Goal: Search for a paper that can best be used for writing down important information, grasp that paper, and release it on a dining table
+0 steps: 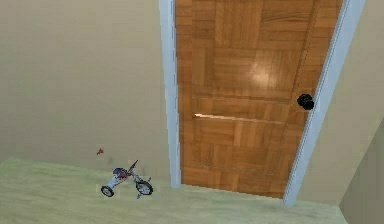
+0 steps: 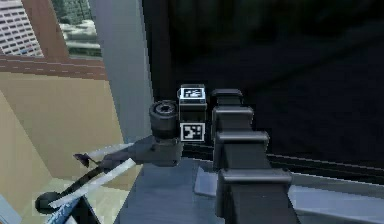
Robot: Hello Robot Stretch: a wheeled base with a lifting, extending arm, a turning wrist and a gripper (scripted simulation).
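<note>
Gripper [image 2: 66, 178], arm side view's lower left: cannot tell if holding anything.

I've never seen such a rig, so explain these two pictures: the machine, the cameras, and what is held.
This is a wheeled robot with one extending arm. The forward view comes from a camera looking ahead and down: a brown wooden door with a round black knob, a beige wall, and a small toy tricycle on the pale floor. The arm side view comes from a camera on the robot's body, looking sideways: the dark square arm bar rises from the bottom, with two white marked squares at its end and the dark two-finger gripper left of them, before a large dark window pane. I cannot tell whether it holds anything.
</note>
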